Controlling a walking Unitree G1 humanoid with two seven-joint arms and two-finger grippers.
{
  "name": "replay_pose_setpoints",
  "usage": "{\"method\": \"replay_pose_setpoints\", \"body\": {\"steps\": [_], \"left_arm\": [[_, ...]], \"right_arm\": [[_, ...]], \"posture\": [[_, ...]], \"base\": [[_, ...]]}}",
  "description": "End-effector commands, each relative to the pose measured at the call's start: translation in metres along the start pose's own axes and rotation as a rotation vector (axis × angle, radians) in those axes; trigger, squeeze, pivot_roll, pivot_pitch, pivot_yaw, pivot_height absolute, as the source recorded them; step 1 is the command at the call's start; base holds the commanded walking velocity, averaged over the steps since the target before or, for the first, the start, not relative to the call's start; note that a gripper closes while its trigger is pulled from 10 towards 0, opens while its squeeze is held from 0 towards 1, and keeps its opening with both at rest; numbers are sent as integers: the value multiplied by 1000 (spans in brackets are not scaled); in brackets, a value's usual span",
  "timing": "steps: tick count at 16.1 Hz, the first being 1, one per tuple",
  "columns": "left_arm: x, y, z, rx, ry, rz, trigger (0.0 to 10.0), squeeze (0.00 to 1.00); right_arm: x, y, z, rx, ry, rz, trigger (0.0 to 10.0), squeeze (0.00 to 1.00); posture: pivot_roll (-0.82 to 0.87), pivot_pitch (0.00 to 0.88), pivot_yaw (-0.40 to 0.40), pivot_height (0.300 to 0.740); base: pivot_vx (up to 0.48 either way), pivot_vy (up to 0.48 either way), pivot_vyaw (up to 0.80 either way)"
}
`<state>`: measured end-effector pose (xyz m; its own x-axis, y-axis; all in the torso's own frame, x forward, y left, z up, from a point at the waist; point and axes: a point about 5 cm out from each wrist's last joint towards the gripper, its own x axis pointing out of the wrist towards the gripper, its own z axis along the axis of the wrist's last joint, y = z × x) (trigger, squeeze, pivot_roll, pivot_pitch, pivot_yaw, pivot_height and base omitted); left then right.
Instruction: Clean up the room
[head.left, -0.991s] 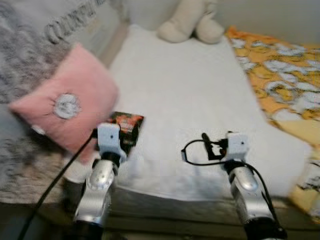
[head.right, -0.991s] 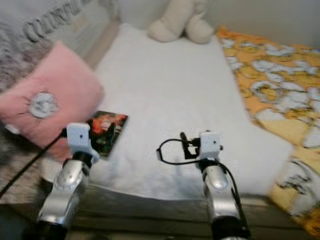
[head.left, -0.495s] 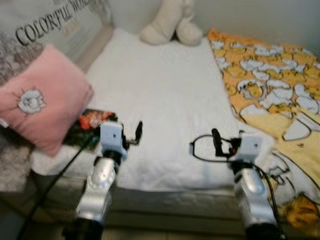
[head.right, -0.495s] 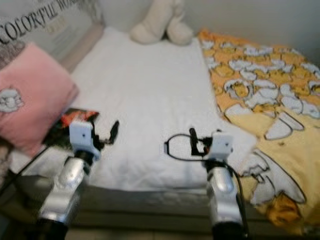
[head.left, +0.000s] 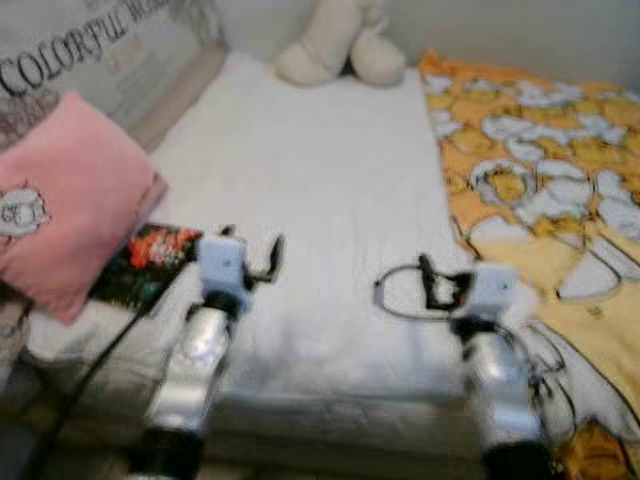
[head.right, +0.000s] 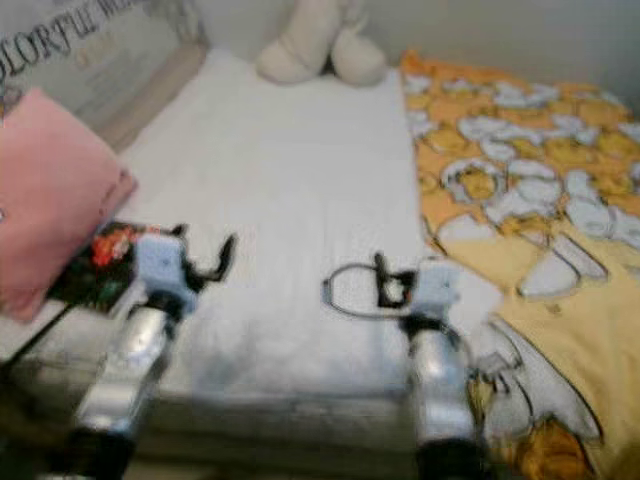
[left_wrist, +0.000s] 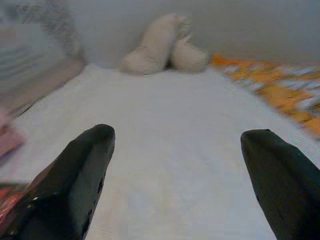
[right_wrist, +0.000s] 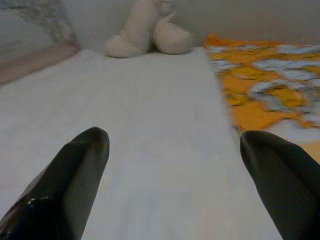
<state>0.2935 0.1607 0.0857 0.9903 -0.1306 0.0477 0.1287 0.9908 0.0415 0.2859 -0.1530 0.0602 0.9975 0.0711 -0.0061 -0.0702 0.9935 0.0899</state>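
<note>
My left gripper (left_wrist: 175, 165) and right gripper (right_wrist: 172, 170) hovered spread over the bed (head.left: 320, 180). The blanket (head.left: 540, 190) lay along its right side — soft, light, limp; best pinched at its near edge.

This is a bedroom in a home. A bed (head.left: 330, 200) covered by a plain white sheet runs away toward a pale wall, with a cream plush toy (head.left: 340, 45) sitting at its far end. An orange and yellow blanket printed with white cartoon figures (head.left: 540, 170) lies over one side of the bed, and a soft pink square cushion with a small white emblem (head.left: 65, 215) rests at the other side, beside a grey fabric printed with large letters (head.left: 90, 50).
</note>
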Motion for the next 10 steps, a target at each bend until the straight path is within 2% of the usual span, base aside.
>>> {"method": "replay_pose_setpoints", "body": {"steps": [1, 5, 7, 8, 9, 10], "left_arm": [[3, -8, 1, -18, -3, -20, 10000, 1000], [7, -7, 6, 2, -27, -10, 10000, 1000], [4, -9, 5, -17, -42, -23, 10000, 1000], [2, -14, 6, -28, -53, -50, 10000, 1000], [1, -19, 6, -35, -61, -84, 10000, 1000], [0, -21, 7, -58, -62, -95, 10000, 0]], "right_arm": [[-4, -14, 0, -16, 6, -30, 10000, 1000], [-4, -15, -6, -26, 41, 7, 10000, 1000], [0, -15, -6, -27, 47, 13, 10000, 1000], [1, -16, -6, -32, 56, 6, 10000, 1000], [2, -15, -8, -50, 76, 4, 10000, 1000], [3, -14, -9, -59, 81, 9, 10000, 59]], "posture": [[14, 0, -26, 740], [35, 0, -50, 740], [39, 0, -51, 740], [41, 0, -50, 740], [42, 0, -51, 740], [41, 0, -51, 740]], "base": [[420, 0, 0], [418, 0, 0], [351, -323, 0], [0, -450, 0], [0, 0, 0], [0, 0, 0]]}}
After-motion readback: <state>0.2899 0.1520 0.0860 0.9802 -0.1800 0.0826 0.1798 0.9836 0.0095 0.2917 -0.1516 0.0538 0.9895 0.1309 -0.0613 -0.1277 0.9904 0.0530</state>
